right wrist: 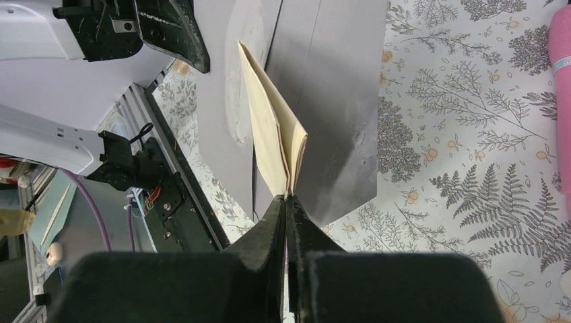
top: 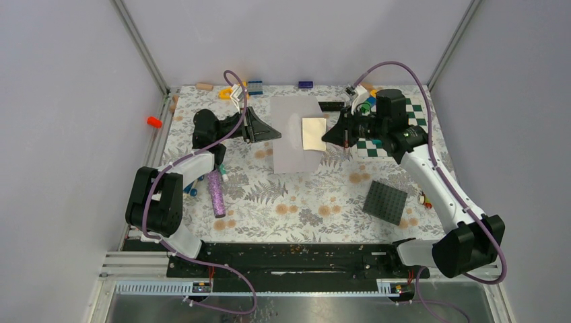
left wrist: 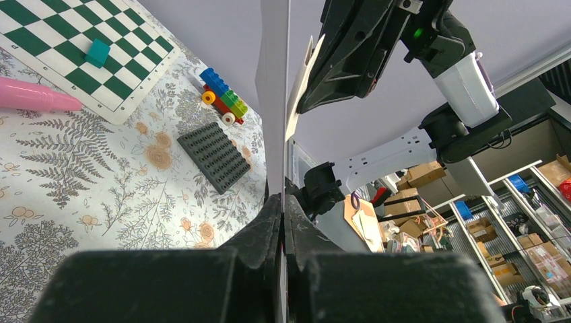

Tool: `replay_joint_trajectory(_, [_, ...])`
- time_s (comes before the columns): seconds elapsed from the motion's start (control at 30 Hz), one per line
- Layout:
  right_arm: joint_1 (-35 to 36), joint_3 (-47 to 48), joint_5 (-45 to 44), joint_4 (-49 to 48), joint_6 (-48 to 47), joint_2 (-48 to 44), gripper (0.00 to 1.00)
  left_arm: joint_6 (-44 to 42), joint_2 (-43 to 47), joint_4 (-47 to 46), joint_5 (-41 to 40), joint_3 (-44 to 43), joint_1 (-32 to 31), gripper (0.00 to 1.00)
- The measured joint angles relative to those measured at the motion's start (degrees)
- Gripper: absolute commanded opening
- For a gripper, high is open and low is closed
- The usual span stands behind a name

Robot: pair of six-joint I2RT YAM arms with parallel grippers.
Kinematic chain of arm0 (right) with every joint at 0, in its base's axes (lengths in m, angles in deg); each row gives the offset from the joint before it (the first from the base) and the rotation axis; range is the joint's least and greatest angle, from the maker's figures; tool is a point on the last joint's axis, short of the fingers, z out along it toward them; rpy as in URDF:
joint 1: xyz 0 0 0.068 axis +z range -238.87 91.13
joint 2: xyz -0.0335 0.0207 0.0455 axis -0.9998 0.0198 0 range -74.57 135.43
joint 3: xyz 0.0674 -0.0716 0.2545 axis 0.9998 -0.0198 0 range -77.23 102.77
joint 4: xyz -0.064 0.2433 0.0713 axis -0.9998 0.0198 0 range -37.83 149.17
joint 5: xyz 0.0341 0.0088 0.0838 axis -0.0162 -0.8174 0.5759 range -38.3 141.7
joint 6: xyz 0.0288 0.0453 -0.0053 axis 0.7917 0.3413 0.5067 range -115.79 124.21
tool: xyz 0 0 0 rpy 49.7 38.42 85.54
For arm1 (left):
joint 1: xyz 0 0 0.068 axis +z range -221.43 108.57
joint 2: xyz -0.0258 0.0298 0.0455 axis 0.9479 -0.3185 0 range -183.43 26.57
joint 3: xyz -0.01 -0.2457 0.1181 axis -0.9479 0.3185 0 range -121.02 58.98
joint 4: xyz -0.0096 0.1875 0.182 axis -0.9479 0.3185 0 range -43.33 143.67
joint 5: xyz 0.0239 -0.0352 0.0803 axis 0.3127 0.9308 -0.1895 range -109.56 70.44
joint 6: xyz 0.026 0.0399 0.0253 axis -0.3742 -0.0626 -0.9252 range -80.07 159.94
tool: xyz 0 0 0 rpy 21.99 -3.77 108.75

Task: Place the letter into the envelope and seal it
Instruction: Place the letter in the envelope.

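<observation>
The light grey envelope (top: 289, 145) hangs open above the table's middle back. My left gripper (top: 277, 134) is shut on its left edge. In the left wrist view the envelope (left wrist: 275, 101) shows edge-on, rising from my gripper (left wrist: 283, 202). The tan letter (top: 314, 133) is folded small and sits over the envelope's right half. My right gripper (top: 327, 136) is shut on its right edge. In the right wrist view the letter (right wrist: 276, 134) rises from my gripper (right wrist: 287, 200), and the grey envelope (right wrist: 337, 101) shows on both sides of it.
A pink cylinder (top: 216, 194) lies at the front left. A dark grey studded plate (top: 386, 201) lies at the front right. The green-and-white checkerboard (top: 377, 145) lies under the right arm. Toy bricks (top: 254, 86) lie along the back edge. An orange piece (top: 154, 122) sits on the left rail.
</observation>
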Motion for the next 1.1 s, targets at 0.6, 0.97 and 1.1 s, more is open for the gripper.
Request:
replay_joint_trajectory(0.6, [-1.75,-1.33,2.1,-2.38,4.28,0.79,0.0,0.09,0.0,-0.09,0.02,0.07,0.0,0.0])
replay_joint_trajectory(0.97, [-1.68,-2.58,3.87,-4.28,7.02,3.21,0.0,0.48,0.0,-1.36,0.02,0.07,0.0,0.0])
replay_joint_trajectory(1.1, [-1.55,-2.58,4.85,-5.18,7.63,3.8,0.0,0.68,0.0,-1.4,0.02,0.07,0.0,0.0])
